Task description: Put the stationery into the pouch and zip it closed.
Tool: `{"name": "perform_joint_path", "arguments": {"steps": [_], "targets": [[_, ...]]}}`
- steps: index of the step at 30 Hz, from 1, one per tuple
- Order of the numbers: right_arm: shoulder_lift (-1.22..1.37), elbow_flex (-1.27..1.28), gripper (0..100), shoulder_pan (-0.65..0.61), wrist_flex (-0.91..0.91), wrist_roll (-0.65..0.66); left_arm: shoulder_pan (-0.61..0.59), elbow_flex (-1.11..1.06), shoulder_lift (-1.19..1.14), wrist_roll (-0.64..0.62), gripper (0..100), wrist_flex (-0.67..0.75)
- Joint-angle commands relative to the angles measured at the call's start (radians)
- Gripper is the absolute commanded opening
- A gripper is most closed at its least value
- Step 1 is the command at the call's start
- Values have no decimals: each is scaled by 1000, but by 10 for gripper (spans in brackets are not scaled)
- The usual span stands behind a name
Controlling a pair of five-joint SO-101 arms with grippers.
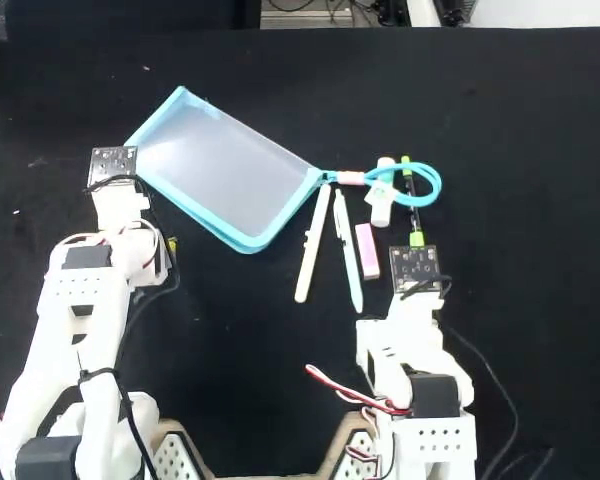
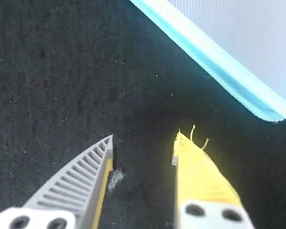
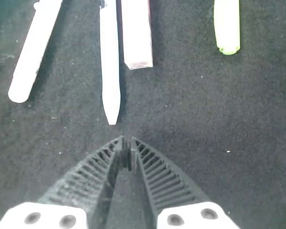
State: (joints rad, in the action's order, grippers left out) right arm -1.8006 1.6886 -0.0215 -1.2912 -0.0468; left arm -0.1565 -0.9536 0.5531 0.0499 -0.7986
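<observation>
The light blue pouch (image 1: 220,170) lies flat on the black table, its strap loop (image 1: 420,186) trailing to the right. Beside its right end lie a cream pen (image 1: 313,245), a pale blue pen (image 1: 348,255), a pink eraser (image 1: 367,250), a small white item (image 1: 382,196) and a green highlighter (image 1: 411,205). My left gripper (image 2: 143,143) is open above bare table just off the pouch edge (image 2: 214,67), by the pouch's front corner. My right gripper (image 3: 126,141) is shut and empty, just short of the pale pen (image 3: 110,62), eraser (image 3: 137,33) and highlighter (image 3: 227,24).
The cream pen (image 3: 35,52) lies farthest to one side of the row in the right wrist view. Black table cloth (image 1: 500,110) stretches beyond the pouch and to the right. The arm bases (image 1: 250,455) stand at the front edge.
</observation>
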Motion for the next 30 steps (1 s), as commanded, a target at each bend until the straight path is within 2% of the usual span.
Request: {"name": "perform_joint_path", "arguments": {"steps": [1,11,22,30], "targets": [[-85,-5,11,12,-8,8,16,7,3,-9,202,5],[-85,-5,11,12,-8,8,16,4,9,-9,202,9],[-85,-4,11,-21,-8,8,28,231,-3,-2,206,15],[-85,-4,11,-98,-8,5,61,151,-5,-8,206,37]]}}
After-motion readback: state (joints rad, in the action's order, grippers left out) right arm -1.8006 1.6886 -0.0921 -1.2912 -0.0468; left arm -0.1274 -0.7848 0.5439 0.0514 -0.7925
